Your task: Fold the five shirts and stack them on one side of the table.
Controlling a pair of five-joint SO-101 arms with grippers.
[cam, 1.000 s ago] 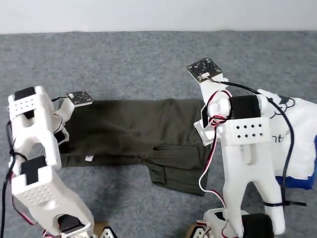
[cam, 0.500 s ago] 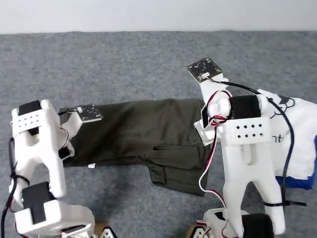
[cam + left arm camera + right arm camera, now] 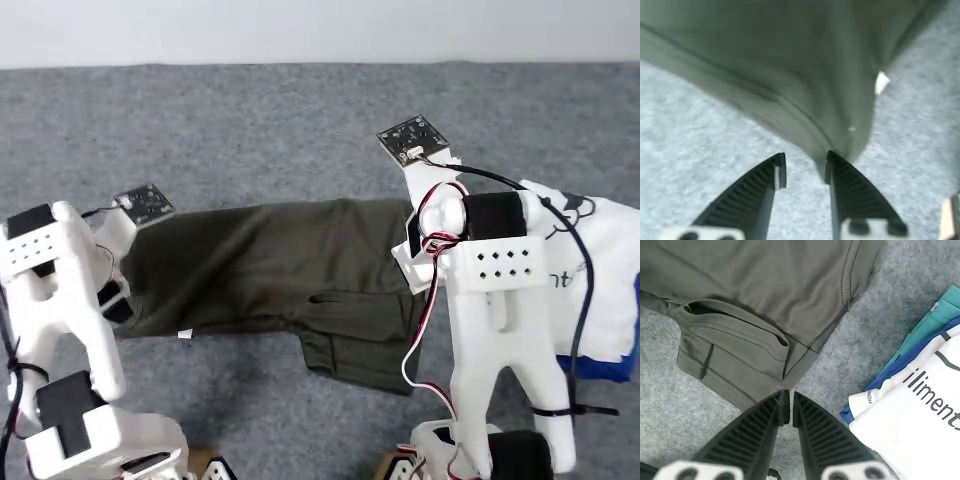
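Note:
An olive green shirt (image 3: 270, 265) lies folded lengthwise across the middle of the grey table, one sleeve sticking out past its near edge. My left gripper (image 3: 805, 167) is open at the shirt's left end. One fingertip (image 3: 832, 162) touches the hem of the olive shirt (image 3: 790, 60), and a bit of the shirt's corner shows between the fingers. My right gripper (image 3: 790, 400) is shut with nothing in it, just off the near right edge of the olive shirt (image 3: 755, 280). A stack of folded shirts, with a white one (image 3: 600, 270) on top, lies at the right side.
In the right wrist view the stack shows a white shirt (image 3: 920, 410) over a blue one (image 3: 880, 385) and a teal one (image 3: 935, 320). The left arm (image 3: 60, 290) and right arm (image 3: 495, 280) flank the olive shirt. Bare grey table (image 3: 250, 130) lies beyond it.
The left arm swung right over the shirt's left end, then drew back left. The shirt's left end now tapers and lies a little askew. The right arm kept still.

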